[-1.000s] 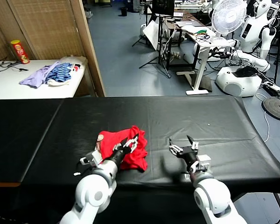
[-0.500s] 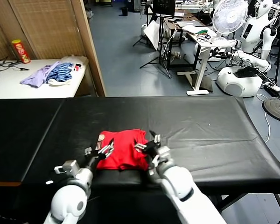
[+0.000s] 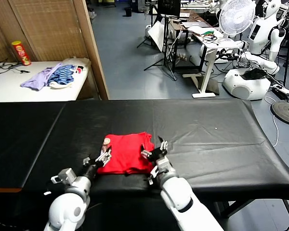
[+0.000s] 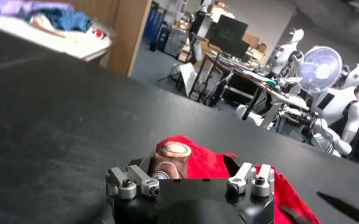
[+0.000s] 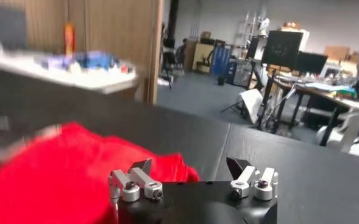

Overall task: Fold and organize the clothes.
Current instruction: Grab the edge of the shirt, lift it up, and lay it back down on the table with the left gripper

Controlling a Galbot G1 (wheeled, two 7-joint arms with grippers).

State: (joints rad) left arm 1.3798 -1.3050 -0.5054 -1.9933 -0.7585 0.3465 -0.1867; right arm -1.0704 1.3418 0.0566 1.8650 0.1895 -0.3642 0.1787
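The clothes, a red T-shirt (image 3: 126, 152), lie folded into a flat rectangle near the front of the black table (image 3: 207, 130), with the brown-and-white print (image 3: 106, 141) at its far left corner. My left gripper (image 3: 101, 158) is open at the shirt's near left corner, empty. In the left wrist view the T-shirt (image 4: 211, 167) and print (image 4: 170, 159) lie just beyond the open left gripper (image 4: 190, 180). My right gripper (image 3: 154, 150) is open at the shirt's right edge. The right wrist view shows the T-shirt (image 5: 63, 164) beside the empty right gripper (image 5: 190, 165).
A white side table (image 3: 19, 89) at the far left holds a heap of purple and blue-striped garments (image 3: 52, 76) and a red can (image 3: 20, 53). A wooden partition (image 3: 89, 48) stands behind. A fan (image 3: 236, 17), desks and other robots (image 3: 253, 57) fill the back right.
A second ago the shirt was bunched at my left gripper. It now lies flat and folded; the left gripper has drawn back left, and the right gripper has moved left to the shirt's edge.
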